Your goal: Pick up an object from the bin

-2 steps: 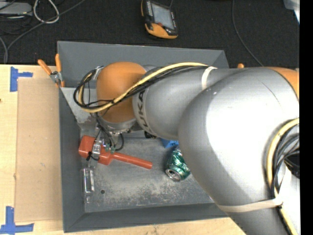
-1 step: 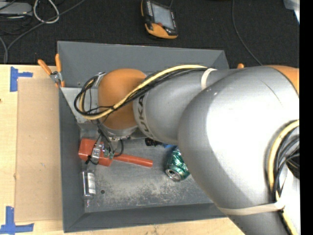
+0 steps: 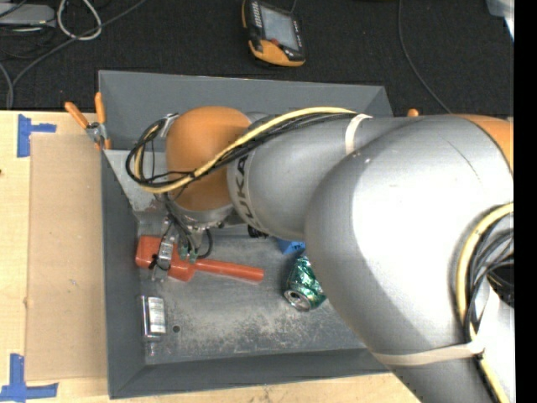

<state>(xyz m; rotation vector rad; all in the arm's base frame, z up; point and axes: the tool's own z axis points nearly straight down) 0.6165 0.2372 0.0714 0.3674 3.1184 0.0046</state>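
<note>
camera view: my gripper [image 3: 173, 256] low over orange-red tool [image 3: 226, 271], left-centre of bin [image 3: 252, 347]. grip state: cannot tell. i'd centre on tool's thick left end and close squarely, clear of green can [image 3: 304, 285].

- A red-orange tool [image 3: 220, 269] lies flat on the floor of the bin [image 3: 252, 330], left of centre. Its blocky head is at the left and its thin handle runs right; the gripper [image 3: 174, 257] is over the head end.
- A crushed green can [image 3: 304, 285] lies on its side just beyond the handle's tip.
- A small silver block [image 3: 153, 316] lies flat near the front-left corner.
- A blue piece [image 3: 291, 247] shows just behind the can.
</note>
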